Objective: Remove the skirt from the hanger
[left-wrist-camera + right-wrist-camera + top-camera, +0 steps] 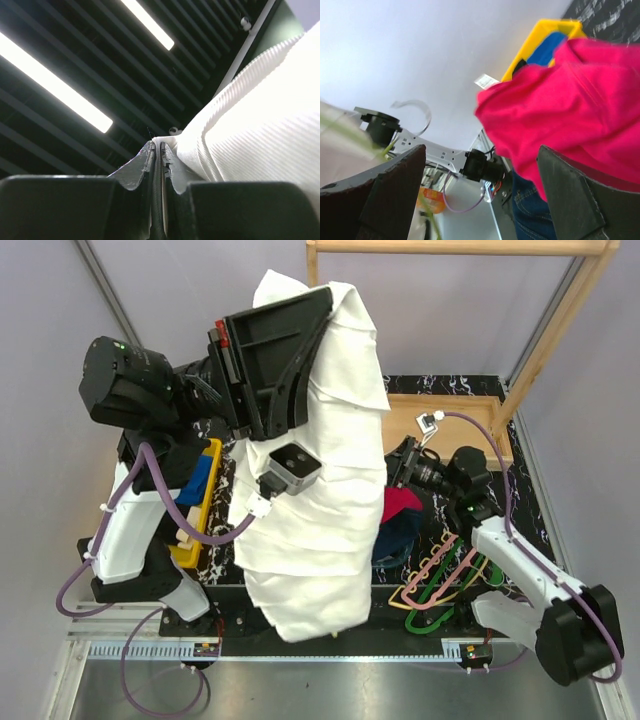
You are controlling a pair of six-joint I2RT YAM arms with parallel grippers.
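- Two fingers (141, 167) of the left gripper (159, 150) were pressed together on a fold of a white ribbed garment (330, 490), with the wrist turned up toward the ceiling lights.
- Held high, that garment hung in broad tiers over the middle of the table (455, 385), and in the top view its lower hem reached past the table's near edge.
- No tartan skirt or cream hanger could be made out in any view; the white cloth hid the table's middle.
- Wide apart stood the fingers (395, 190) of the right gripper (480, 165), with nothing between them, low and just right of the white cloth's right edge.
- Close ahead of that gripper lay a red garment (570, 100) on top of a navy denim one (527, 210).
- Along the table's left edge sat a yellow bin (208, 502), tight against the left arm.
- At the near right, a pink hanger (445, 568) and a green hanger (430, 597) lay together beside the right arm's base.
- Some bare tabletop showed at the far right, bounded there by a wooden frame (545, 350).
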